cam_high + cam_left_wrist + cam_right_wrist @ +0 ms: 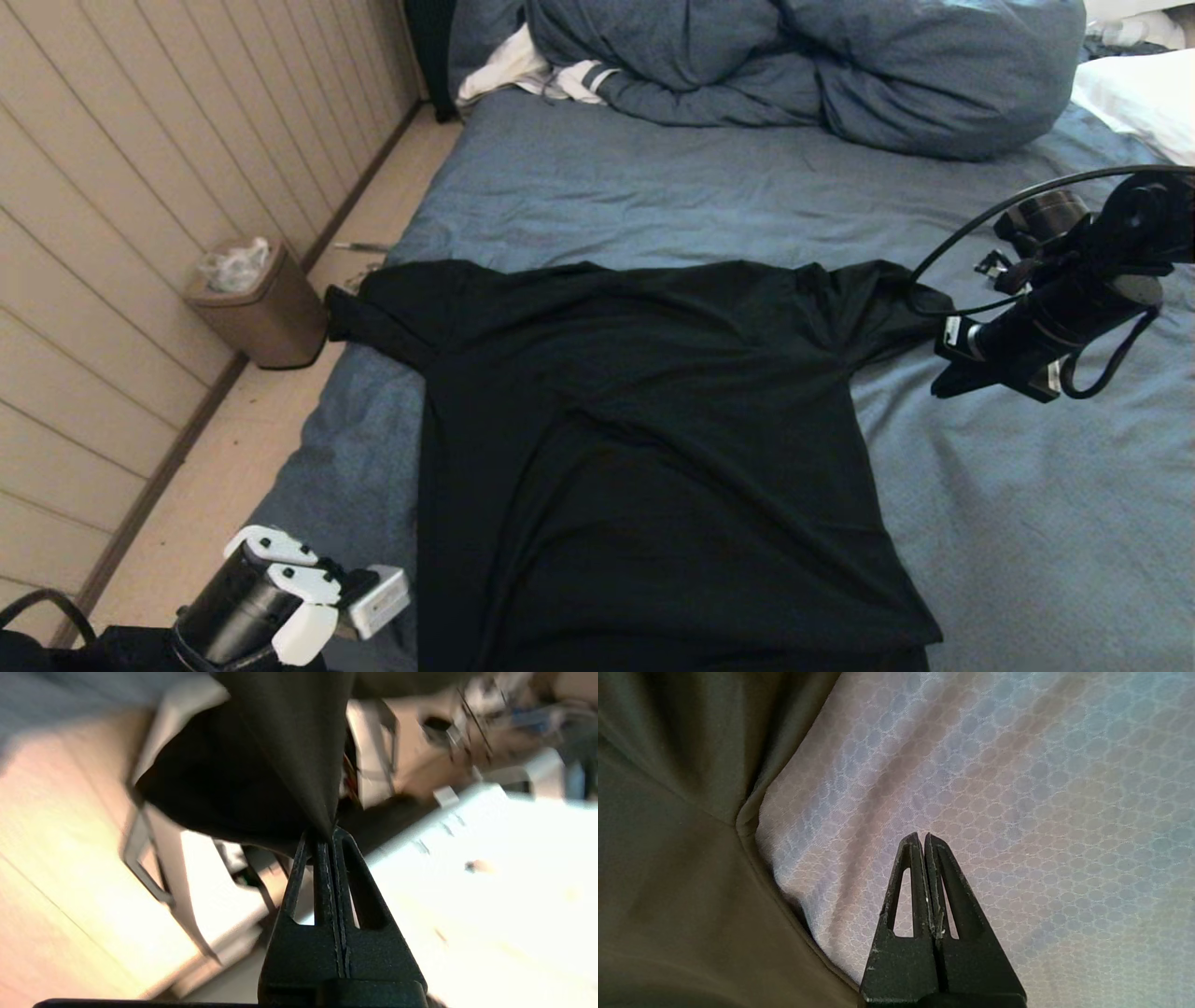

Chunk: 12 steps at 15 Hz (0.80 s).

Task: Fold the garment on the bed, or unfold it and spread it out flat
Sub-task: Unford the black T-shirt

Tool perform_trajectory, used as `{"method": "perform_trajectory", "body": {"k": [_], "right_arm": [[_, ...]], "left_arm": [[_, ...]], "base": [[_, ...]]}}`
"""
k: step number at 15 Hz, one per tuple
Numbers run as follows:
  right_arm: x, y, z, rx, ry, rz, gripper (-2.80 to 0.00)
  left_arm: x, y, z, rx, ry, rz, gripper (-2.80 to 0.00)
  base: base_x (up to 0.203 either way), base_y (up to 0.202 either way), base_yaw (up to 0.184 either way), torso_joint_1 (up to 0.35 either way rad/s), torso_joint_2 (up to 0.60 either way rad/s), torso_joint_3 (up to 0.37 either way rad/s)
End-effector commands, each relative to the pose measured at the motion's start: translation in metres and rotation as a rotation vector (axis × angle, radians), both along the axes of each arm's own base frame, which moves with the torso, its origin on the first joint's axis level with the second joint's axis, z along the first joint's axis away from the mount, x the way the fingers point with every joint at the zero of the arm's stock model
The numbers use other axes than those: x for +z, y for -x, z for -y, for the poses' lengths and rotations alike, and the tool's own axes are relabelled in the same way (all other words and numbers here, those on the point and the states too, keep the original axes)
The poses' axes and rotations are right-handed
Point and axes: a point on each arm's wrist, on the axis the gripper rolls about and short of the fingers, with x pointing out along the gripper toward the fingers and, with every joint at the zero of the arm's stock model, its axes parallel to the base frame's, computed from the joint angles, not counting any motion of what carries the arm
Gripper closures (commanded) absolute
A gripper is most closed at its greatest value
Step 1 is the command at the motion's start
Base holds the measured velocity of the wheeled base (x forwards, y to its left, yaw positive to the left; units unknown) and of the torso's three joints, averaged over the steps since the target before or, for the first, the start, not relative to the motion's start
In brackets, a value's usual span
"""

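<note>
1. Bed (653, 187) — slate-blue sheet, wrinkled, fills most of the head view; wood floor and panelled wall along its left side.
2. Blue duvet (840, 75) bunched at the far end, with a white stripe-cuffed cloth (551, 75) tucked against its left end and a white pillow (1139, 103) at the far right.
3. Garment (653, 439) — black T-shirt, plain side up, spread across the middle of the bed; one sleeve reaches the left mattress edge, the other lies by the right arm, the hem runs toward the near edge.
4. Brown waste bin (257, 313) on the floor against the wall, well apart from the shirt.
5. Right gripper (923, 840): fingers pressed together, nothing between them, poised over bare sheet just beside the shirt's edge near the right sleeve.
6. Left gripper (322, 833): low at the near left corner of the bed; fingers clamped on a pinch of black shirt fabric, which fans out taut from the tips.
</note>
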Motion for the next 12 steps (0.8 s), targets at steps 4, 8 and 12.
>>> {"method": "perform_trajectory", "body": {"k": [4, 8, 12], "right_arm": [[-0.004, -0.002, 0.003, 0.005, -0.026, -0.009, 0.00], [-0.007, -0.005, 0.007, 0.002, -0.031, 0.004, 0.00], [-0.007, -0.005, 0.005, 0.008, -0.032, 0.001, 0.00]], "left_arm": [[0.019, 0.014, 0.017, -0.066, 0.035, -0.036, 0.00], [0.011, 0.013, 0.019, -0.064, 0.000, -0.056, 0.00], [0.007, 0.010, 0.017, -0.039, -0.018, -0.070, 0.00]], "base": [[0.000, 0.000, 0.000, 0.000, 0.00, 0.000], [0.000, 0.000, 0.000, 0.000, 0.00, 0.000], [0.000, 0.000, 0.000, 0.000, 0.00, 0.000]]}}
